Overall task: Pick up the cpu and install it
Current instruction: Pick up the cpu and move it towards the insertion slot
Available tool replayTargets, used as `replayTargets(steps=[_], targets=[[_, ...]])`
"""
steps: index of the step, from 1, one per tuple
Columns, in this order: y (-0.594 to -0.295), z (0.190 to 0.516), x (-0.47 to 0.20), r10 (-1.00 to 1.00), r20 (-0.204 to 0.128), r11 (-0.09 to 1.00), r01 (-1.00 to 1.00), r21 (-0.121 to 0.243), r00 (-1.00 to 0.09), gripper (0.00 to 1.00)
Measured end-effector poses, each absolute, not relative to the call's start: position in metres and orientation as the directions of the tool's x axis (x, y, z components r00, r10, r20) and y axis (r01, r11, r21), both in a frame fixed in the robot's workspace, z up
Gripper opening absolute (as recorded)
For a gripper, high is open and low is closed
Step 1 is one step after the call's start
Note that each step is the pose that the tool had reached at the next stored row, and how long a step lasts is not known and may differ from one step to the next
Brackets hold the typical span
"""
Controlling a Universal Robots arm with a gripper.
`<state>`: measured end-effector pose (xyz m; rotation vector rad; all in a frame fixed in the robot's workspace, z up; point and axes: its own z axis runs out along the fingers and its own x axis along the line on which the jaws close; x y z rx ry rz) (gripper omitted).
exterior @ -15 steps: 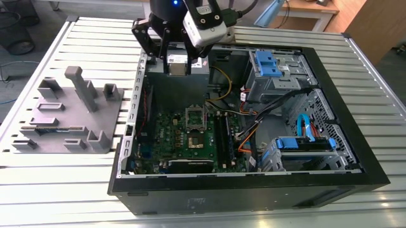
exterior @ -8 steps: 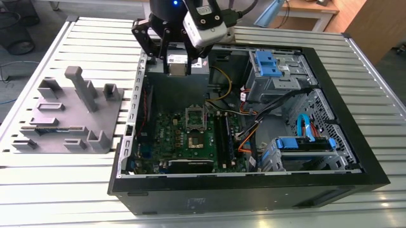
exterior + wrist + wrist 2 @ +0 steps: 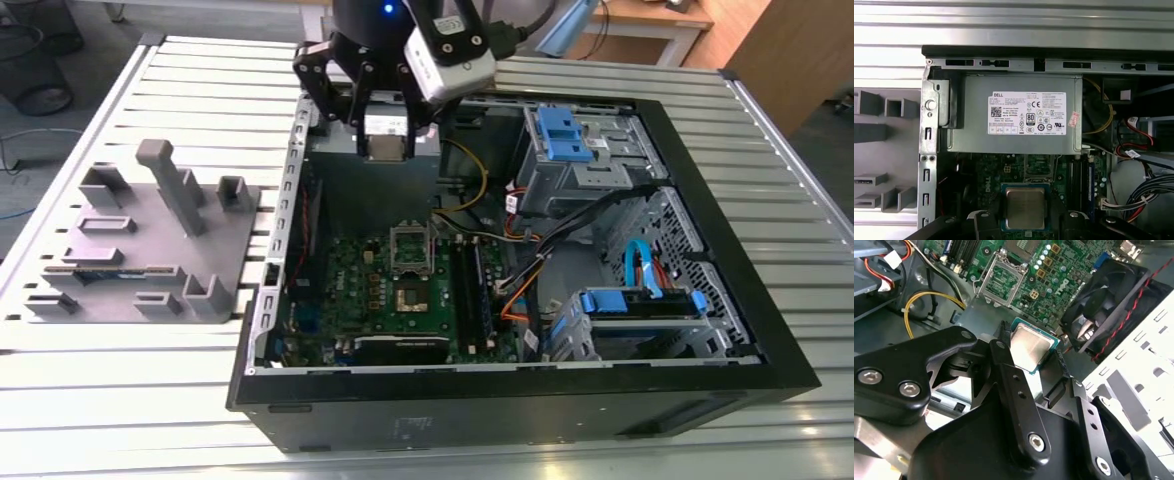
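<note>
One gripper point(image 3: 1032, 345): we see its black fingers point(image 3: 1005, 365) pressed against two opposite edges of the chip, pinching it.
Where the cpu point(image 3: 1030, 351) is: this small flat square chip, with a pale silvery metal top and a green rim, hangs between those fingers, lifted clear of the board.
Below it: in the first wrist view we find the cpu point(image 3: 1025, 206) over the green motherboard point(image 3: 989, 175), near the grey metal power supply box point(image 3: 979, 135).
Socket: the dark square socket frame point(image 3: 1000, 284) lies on the board, apart from the chip.
Around and in the way: a black fan point(image 3: 1104, 300) sits just beside the gripper, and a yellow cable point(image 3: 929, 296) loops near the board's edge.
Outside: we see the black computer case point(image 3: 534, 405) lying open on a slatted metal table point(image 3: 120, 400), with a grey moulded fixture tray point(image 3: 134, 240) at the exterior view's left.
Writing: a white printed label point(image 3: 1026, 113) sits on the power supply.
</note>
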<state>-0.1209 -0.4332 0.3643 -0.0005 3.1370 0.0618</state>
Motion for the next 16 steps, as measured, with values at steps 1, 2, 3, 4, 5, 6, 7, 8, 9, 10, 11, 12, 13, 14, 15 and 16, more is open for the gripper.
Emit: replayTargets(steps=[1,2,3,4,5,6,7,8,9,10,11,12,13,14,15,16], targets=[[-0.4337,0.3641,-0.1201,0.000,-0.004,0.999,0.000,0.039,-1.000,0.47],[-0.4344,0.3638,-0.1194,0.000,-0.004,0.999,0.000,0.039,-1.000,0.47],[-0.4353,0.3633,-0.1188,0.000,-0.004,0.999,0.000,0.039,-1.000,0.47],[-0.4363,0.3630,-0.1183,0.000,-0.004,0.999,0.000,0.039,-1.000,0.47],[-0.4375,0.3626,-0.1179,0.000,-0.004,0.999,0.000,0.039,-1.000,0.47],[-0.4390,0.3623,-0.1175,0.000,-0.004,0.999,0.000,0.039,-1.000,0.47],[-0.4404,0.3619,-0.1172,0.000,-0.004,0.999,0.000,0.039,-1.000,0.47],[-0.4416,0.3615,-0.1169,0.000,-0.004,0.999,0.000,0.039,-1.000,0.47],[-0.4424,0.3613,-0.1168,0.000,-0.004,0.999,0.000,0.039,-1.000,0.47],[-0.4426,0.3613,-0.1169,0.000,-0.004,0.999,0.000,0.039,-1.000,0.47],[-0.4426,0.3613,-0.1169,0.000,-0.004,0.999,0.000,0.039,-1.000,0.47],[-0.4426,0.3613,-0.1169,0.000,-0.004,0.999,0.000,0.039,-1.000,0.47],[-0.4426,0.3613,-0.1168,0.000,-0.004,0.999,0.000,0.039,-1.000,0.47],[-0.4427,0.3613,-0.1168,0.000,-0.004,0.999,0.000,0.039,-1.000,0.47],[-0.4431,0.3610,-0.1168,0.000,-0.004,0.999,0.000,0.039,-1.000,0.47],[-0.4437,0.3606,-0.1168,0.000,-0.004,0.999,-0.001,0.039,-1.000,0.47]])
